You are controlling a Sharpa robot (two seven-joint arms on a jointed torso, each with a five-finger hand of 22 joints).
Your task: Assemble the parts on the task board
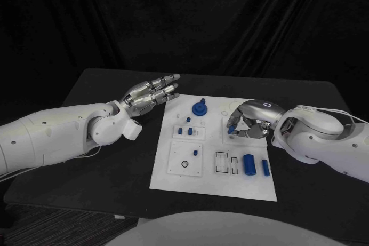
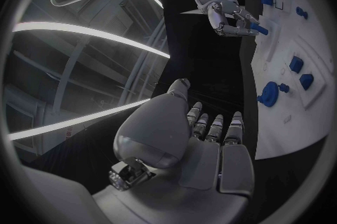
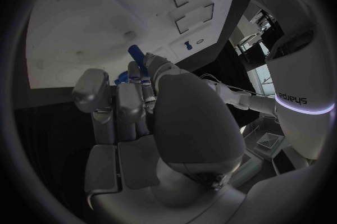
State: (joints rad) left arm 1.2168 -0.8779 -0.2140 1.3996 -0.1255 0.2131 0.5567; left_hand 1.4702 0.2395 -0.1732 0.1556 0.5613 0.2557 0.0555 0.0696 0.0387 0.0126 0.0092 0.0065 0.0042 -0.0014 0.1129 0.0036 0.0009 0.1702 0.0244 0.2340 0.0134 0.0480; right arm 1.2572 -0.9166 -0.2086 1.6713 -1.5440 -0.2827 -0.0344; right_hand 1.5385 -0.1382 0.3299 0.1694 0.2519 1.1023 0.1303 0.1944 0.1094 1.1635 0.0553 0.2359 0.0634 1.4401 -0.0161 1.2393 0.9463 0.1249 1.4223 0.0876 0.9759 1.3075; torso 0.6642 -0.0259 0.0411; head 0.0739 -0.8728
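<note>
1. My right hand (image 1: 250,122) has its fingers (image 3: 137,82) pinched on a small blue part (image 1: 231,130), held over the task board (image 1: 223,187) on its right side, twd the far edge.
2. My left hand (image 1: 154,91) hovers past the board's far-left corner, fingers straight & apart, holding nothing.
3. Next (my guess): keep the part upright, line it up w/ its socket, lower slowly, let go only once seated.

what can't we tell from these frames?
- Head view: right hand covers the board under it; the socket below the blue part it pinches is hidden.
- Right wrist view: own fingers hide most of that part.
- Head view: small pegs too small to tell seated or loose.
</note>
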